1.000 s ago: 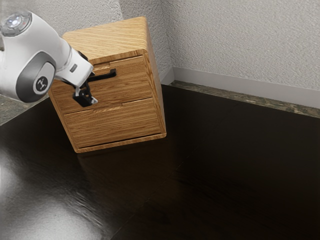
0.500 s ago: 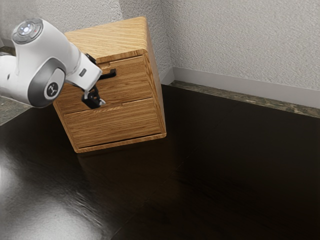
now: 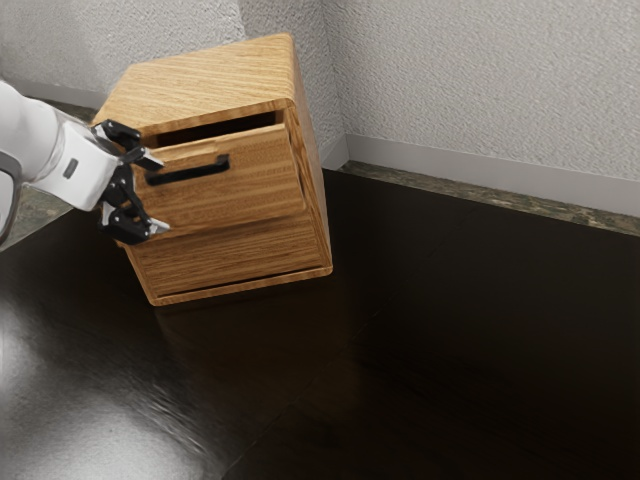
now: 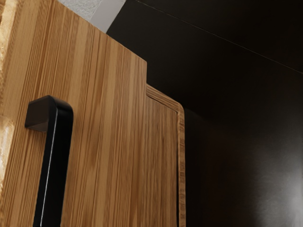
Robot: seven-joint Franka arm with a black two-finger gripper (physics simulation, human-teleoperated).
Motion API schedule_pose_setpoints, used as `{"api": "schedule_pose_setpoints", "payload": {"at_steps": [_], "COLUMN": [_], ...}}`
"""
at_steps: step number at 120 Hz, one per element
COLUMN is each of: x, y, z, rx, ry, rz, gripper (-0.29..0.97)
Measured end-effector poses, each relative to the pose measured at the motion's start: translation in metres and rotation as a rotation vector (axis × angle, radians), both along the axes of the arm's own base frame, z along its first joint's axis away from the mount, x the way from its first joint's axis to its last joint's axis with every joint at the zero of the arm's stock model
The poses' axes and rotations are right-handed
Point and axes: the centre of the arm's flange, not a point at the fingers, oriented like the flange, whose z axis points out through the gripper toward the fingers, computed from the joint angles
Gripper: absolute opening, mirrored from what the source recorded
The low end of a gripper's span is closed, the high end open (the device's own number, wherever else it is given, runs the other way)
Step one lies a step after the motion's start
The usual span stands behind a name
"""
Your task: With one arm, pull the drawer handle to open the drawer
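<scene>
A wooden cabinet (image 3: 220,85) stands on the dark floor against the wall. Its upper drawer (image 3: 235,175) sticks out a little from the cabinet face, with a dark gap above its front. The black bar handle (image 3: 190,170) runs across the drawer front. My gripper (image 3: 152,193) is at the handle's end toward the exterior view's left, open, with its fingers spread wide above and below that end. In the wrist view the handle (image 4: 52,161) lies close on the drawer front (image 4: 113,142).
The lower drawer (image 3: 230,250) sits flush in the cabinet. The glossy dark floor (image 3: 450,330) spreads wide toward the exterior view's right. A white textured wall (image 3: 480,70) with a baseboard stands behind.
The upper drawer has slid out from flush. My arm has drawn back toward the exterior view's left, and the gripper's fingers now stand wide apart at the handle's end.
</scene>
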Motion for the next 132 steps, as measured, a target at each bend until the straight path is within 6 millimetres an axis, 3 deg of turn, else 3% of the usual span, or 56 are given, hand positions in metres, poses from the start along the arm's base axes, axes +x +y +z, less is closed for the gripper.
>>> {"api": "schedule_pose_setpoints", "payload": {"at_steps": [11, 17, 29, 40, 46, 58, 68, 77, 81, 97, 103, 107, 114, 132], "x": [-0.006, 0.003, 0.032, 0.048, 0.052, 0.039, 0.022, 0.002, -0.006, -0.038, -0.03, -0.012, 0.013, 0.015], "y": [0.002, 0.008, 0.009, 0.006, 0.006, 0.001, -0.017, -0.035, -0.034, -0.024, -0.023, -0.028, -0.04, -0.056], "z": [0.01, 0.009, -0.02, -0.042, -0.046, -0.037, -0.033, -0.02, -0.003, 0.116, 0.146, 0.147, 0.13, 0.114], "rx": [-0.001, 0.006, 0.026, 0.034, 0.036, 0.025, 0.001, -0.008, -0.012, -0.056, -0.092, -0.113, -0.166, -0.238], "ry": [-0.024, -0.017, 0.045, 0.083, 0.09, 0.062, 0.042, 0.007, -0.029, -0.128, -0.059, 0.025, 0.174, 0.381], "rz": [0.002, 0.016, 0.027, 0.025, 0.023, 0.009, -0.035, -0.076, -0.079, -0.021, 0.034, 0.072, 0.135, 0.297], "gripper": [0.68, 0.68, 0.68, 0.85, 0.83, 0.58, 0.59, 0.59, 0.57, 0.62, 0.63, 0.64, 0.65, 0.67]}}
